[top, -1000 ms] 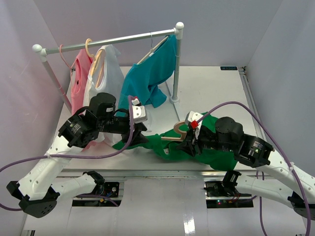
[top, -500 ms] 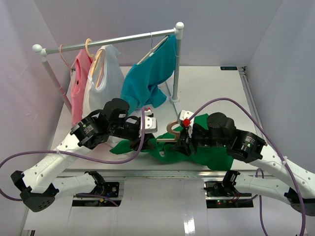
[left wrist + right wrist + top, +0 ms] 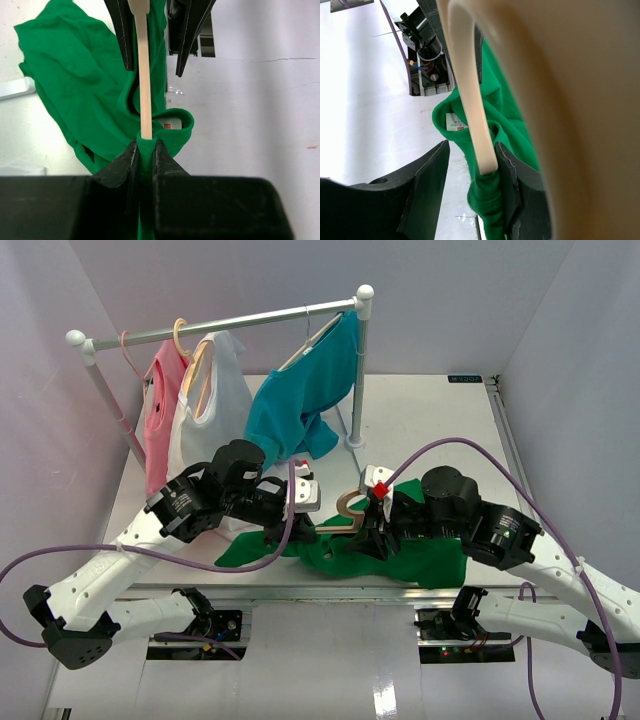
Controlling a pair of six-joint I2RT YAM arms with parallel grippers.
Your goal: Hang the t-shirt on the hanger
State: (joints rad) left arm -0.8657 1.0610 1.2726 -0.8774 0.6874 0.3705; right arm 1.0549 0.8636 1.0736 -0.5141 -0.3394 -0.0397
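The bright green t-shirt lies bunched on the table near the front edge. Its collar is lifted between the two grippers. My left gripper is shut on the collar's ribbed edge; from above it sits left of the hanger. One pale beige hanger arm runs straight into the collar, ending at my left jaws. My right gripper holds the hanger up, its hook close and blurred. The arm and green cloth lie against its right finger.
A clothes rack stands at the back. A pink shirt, a white shirt and a teal-blue t-shirt hang on it, the white one just behind my left arm. Walls close in left and right.
My left gripper moved right to the hanger and shut on the green collar. The right arm shifted left with the hanger. The shirt's left part spread leftward along the front edge.
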